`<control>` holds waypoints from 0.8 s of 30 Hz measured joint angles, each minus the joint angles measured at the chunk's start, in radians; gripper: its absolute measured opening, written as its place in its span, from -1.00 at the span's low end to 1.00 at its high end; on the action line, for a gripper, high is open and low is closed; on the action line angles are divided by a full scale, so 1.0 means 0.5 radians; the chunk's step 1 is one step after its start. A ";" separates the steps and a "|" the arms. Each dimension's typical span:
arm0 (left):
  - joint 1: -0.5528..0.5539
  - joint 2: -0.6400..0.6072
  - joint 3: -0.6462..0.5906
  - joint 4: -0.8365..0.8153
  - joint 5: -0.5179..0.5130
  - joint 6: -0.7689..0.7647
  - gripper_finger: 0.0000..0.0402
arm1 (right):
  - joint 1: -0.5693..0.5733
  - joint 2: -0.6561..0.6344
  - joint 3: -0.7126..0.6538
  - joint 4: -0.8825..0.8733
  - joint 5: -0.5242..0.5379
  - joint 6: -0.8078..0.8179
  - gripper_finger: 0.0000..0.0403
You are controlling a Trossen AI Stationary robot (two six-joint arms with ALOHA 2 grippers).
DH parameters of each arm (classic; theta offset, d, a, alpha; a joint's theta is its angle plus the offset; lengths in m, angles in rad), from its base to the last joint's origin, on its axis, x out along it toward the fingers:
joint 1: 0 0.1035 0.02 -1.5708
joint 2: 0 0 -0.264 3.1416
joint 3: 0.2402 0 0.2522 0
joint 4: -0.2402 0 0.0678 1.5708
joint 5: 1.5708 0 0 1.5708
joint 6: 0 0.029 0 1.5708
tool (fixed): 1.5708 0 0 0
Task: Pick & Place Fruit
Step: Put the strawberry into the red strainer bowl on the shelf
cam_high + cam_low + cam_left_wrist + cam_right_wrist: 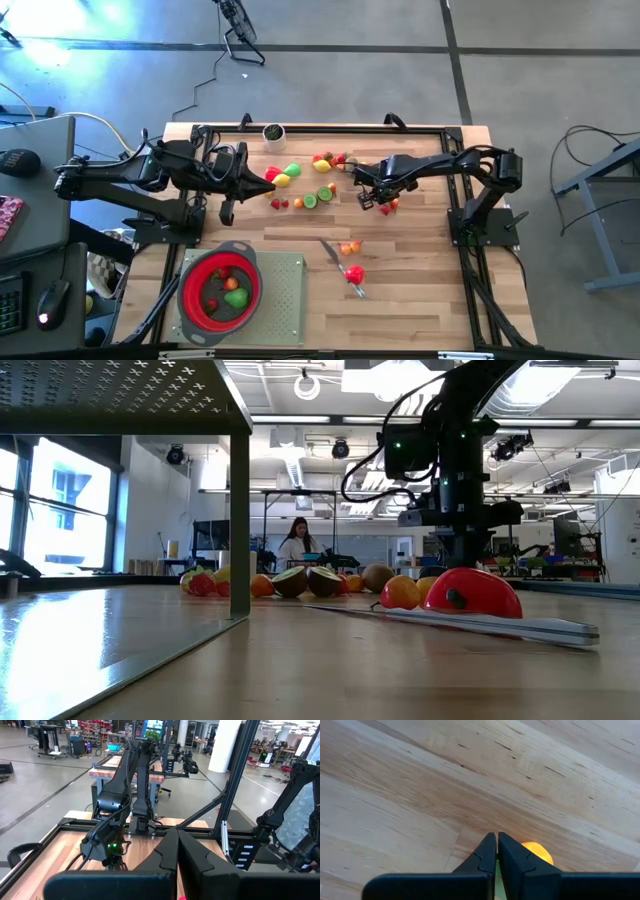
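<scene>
Several small toy fruits lie in the middle of the wooden table: yellow, green and red ones (285, 175), a cluster (325, 160) and halves (310, 198). More (350, 247) lie near the knife, with a red one (470, 592) on it. My right gripper (385, 205) points down, shut, low over the table. An orange fruit (536, 851) lies right at its fingertips, partly hidden by one finger. My left gripper (177, 832) is shut and held level, high over the table's left part. My right gripper points straight down with its fingers shut. The orange fruit (536, 851) lies on the table just past one fingertip (512, 851), which hides its near side. I cannot tell whether the finger touches it.
A red strainer (220, 287) with a few fruits inside stands on a raised grey metal platform at the near left. A slim grey knife (330, 250) lies near the middle. A small white pot (273, 132) stands at the far edge.
</scene>
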 joint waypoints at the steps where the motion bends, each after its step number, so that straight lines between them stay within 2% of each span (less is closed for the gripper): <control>1: 0.000 0.000 0.000 0.000 0.000 0.000 -1.00 | 0.000 0.000 0.000 0.005 0.000 0.000 -0.98; 13: -0.001 0.000 0.000 0.002 -0.007 0.000 -1.00 | 0.000 -0.041 0.000 0.088 -0.044 -0.047 -0.98; 24: 0.000 0.000 0.000 0.004 -0.008 0.000 -1.00 | -0.001 -0.350 0.001 0.305 0.000 -0.100 -0.98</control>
